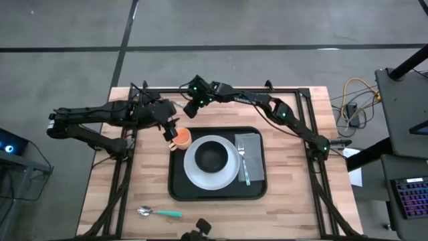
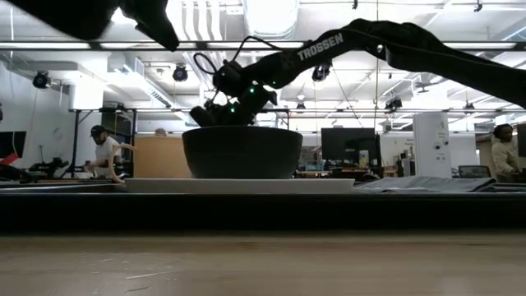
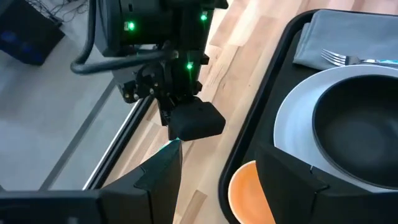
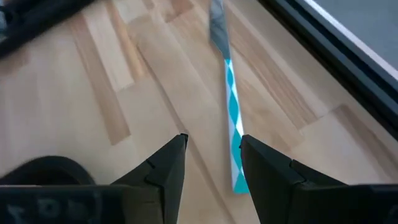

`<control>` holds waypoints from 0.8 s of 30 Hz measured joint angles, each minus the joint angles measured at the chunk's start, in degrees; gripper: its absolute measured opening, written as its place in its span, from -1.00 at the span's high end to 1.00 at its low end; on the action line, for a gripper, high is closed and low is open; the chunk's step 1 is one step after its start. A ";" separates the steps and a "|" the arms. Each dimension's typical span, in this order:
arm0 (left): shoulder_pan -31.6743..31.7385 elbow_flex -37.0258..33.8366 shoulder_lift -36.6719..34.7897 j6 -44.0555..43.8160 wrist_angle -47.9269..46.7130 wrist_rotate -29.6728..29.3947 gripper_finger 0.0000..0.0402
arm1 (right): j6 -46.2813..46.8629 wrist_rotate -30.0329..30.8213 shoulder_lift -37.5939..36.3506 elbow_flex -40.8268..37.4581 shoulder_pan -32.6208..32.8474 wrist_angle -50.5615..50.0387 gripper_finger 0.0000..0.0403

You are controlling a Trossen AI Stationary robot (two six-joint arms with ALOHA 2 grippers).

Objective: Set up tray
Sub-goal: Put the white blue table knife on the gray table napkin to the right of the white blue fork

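High view: the black tray (image 1: 175,179) lies at the middle of the wooden table (image 1: 100,187) carrying a white plate (image 1: 194,175) with a dark bowl (image 1: 212,156), a grey napkin (image 1: 251,144) with a fork (image 1: 243,167) on its right side and an orange cup (image 1: 181,138) at its far left corner, where my left gripper (image 1: 170,132) hangs, while my right gripper (image 1: 190,108) hangs just beyond the tray's far edge and a teal-handled spoon (image 1: 159,213) lies near the table's front edge. Left wrist view: my fingers stand apart, well above the cup's rim (image 3: 244,194), gripping nothing that I can make out. Right wrist view: my jaws are parted and empty over bare wood, with a utensil with a teal-and-white handle (image 4: 231,118) lying beyond them.
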 joint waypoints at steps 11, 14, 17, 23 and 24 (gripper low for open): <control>-0.04 0.00 0.02 0.01 -0.02 2.11 0.08 | -1.20 3.08 0.06 -1.84 0.02 1.33 0.29; -0.04 0.00 0.02 0.77 0.09 2.11 0.08 | -2.93 2.44 -0.34 -0.61 0.39 -0.28 0.29; 0.03 -0.16 0.02 2.07 0.22 2.08 0.08 | -1.45 0.26 -2.72 1.87 1.08 -5.78 0.29; 4.84 -6.49 0.79 11.54 0.80 1.20 0.08 | -0.12 -1.70 -12.53 2.13 3.35 -25.55 0.29; 6.42 -8.26 0.79 11.81 1.57 1.20 0.08 | -0.21 -0.29 -13.94 2.07 4.20 -28.85 0.29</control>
